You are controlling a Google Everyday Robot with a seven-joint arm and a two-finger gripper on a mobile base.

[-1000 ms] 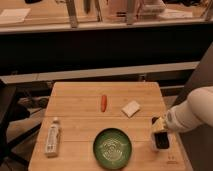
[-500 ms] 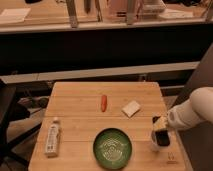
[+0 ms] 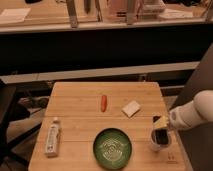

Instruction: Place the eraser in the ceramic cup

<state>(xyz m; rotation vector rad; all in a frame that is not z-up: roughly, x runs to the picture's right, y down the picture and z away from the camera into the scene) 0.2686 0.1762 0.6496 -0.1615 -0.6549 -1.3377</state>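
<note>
The white ceramic cup [image 3: 158,144] stands near the table's right front edge. My gripper [image 3: 160,125] comes in from the right on a white arm and hangs directly over the cup, with a yellowish patch at its tip. A black finger of the gripper shows at the cup's mouth. I cannot tell whether the eraser, no longer gripped, is resting inside the cup.
A green patterned bowl [image 3: 113,148] sits front centre, left of the cup. A pale flat square block [image 3: 131,108] lies mid-right and an orange-red carrot-like item [image 3: 104,102] in the middle. A white bottle [image 3: 52,137] lies at front left. The wooden table's right edge [image 3: 175,150] is close to the cup.
The gripper has shifted very slightly right over the cup. Nothing else has moved.
</note>
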